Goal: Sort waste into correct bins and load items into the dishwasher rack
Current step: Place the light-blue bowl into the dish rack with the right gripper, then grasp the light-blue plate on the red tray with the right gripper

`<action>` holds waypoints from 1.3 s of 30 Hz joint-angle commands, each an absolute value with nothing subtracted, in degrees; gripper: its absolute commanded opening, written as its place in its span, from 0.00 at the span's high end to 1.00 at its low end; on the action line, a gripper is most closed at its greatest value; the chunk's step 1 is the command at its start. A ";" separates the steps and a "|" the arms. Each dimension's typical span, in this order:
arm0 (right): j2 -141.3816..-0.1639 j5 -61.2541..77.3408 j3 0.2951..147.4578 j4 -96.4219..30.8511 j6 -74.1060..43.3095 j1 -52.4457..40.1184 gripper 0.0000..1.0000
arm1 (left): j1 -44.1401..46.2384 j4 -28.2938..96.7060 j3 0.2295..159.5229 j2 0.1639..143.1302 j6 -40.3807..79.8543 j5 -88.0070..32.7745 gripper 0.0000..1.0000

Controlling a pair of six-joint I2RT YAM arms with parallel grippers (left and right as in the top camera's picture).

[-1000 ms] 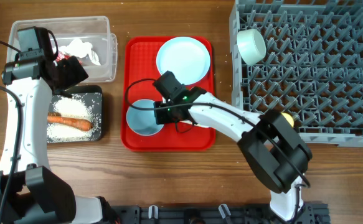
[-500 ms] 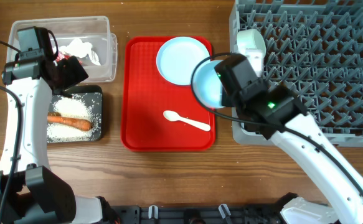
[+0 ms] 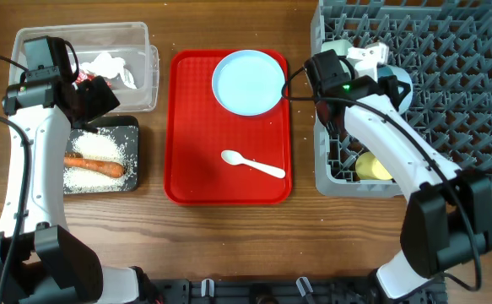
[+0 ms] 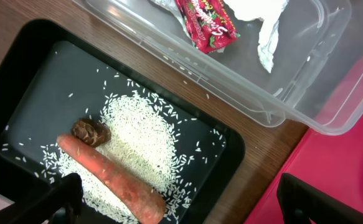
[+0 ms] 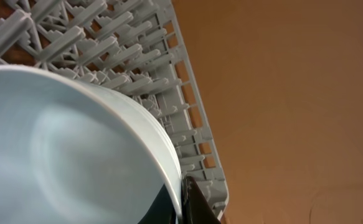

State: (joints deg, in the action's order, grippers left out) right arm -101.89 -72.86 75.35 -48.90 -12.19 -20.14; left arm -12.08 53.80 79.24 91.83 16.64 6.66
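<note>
Overhead, at upper right, the right gripper [image 3: 379, 69] pinches the blue bowl [image 3: 397, 82] by its rim, apparently on edge to slot between pegs of the rack [image 3: 448, 110]; the left gripper [image 3: 95, 97] hangs spread.

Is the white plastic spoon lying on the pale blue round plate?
No, the white plastic spoon lies on the flat red tray, apart from the plate.

Overhead looks down; wrists close over tray [image 4: 38, 81], rack [image 5: 106, 56].
</note>
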 commanded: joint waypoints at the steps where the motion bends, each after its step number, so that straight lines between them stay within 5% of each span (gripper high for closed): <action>1: -103.74 -69.43 75.40 -48.47 -10.44 -20.12 0.96 | -12.38 53.67 80.09 91.20 16.97 7.35 0.00; 11: -103.74 -55.00 75.40 -49.36 -8.97 -20.38 0.96 | -12.38 53.67 80.09 91.20 16.97 7.38 0.00; 18: -103.72 -32.42 75.42 -60.95 -9.10 -21.43 0.94 | -12.38 53.67 80.09 91.20 16.97 7.35 0.00; 24: -103.72 -10.63 75.42 -61.19 -9.13 -21.43 0.70 | -12.38 53.67 80.09 91.20 16.95 7.35 0.00; 31: -100.47 -10.02 82.39 -62.61 -9.28 -21.41 0.55 | -12.38 53.67 80.09 91.20 16.97 7.35 0.00; 33: -97.76 -9.96 89.06 -65.58 -9.41 -21.41 0.39 | -12.38 53.67 80.09 91.20 16.97 7.35 0.00; 34: -96.53 -8.32 91.77 -66.78 -9.39 -21.41 0.00 | -12.38 53.67 80.09 91.20 16.97 7.35 0.00; 38: -95.81 17.10 92.14 -61.28 -9.15 -21.61 0.00 | -12.38 53.67 80.09 91.20 16.97 7.35 0.00; 39: -96.40 17.23 90.83 -60.82 -9.19 -22.26 0.09 | -12.38 53.67 80.09 91.20 16.97 7.35 0.00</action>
State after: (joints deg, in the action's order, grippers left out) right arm -94.70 6.85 92.44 -62.46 -9.10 -21.23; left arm -12.08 53.78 79.24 91.83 16.64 6.63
